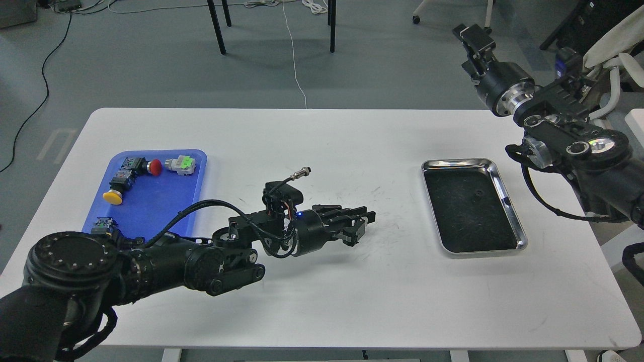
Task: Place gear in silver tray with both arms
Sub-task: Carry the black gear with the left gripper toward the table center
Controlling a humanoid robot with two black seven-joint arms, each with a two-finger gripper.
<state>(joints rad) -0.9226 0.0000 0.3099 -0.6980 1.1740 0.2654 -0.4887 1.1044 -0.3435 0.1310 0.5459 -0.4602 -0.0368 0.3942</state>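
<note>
1. The table point(312, 296) is white, with faint grey scuff marks near its middle.
2. The silver tray point(513, 211) has a shiny rim and a black, scratched floor.
3. The blue tray point(151, 206) holds a red button point(155, 167), a yellow button point(112, 197) and a part that looks green and white point(182, 164).
4. Both arms are black with silver joint rings.
</note>
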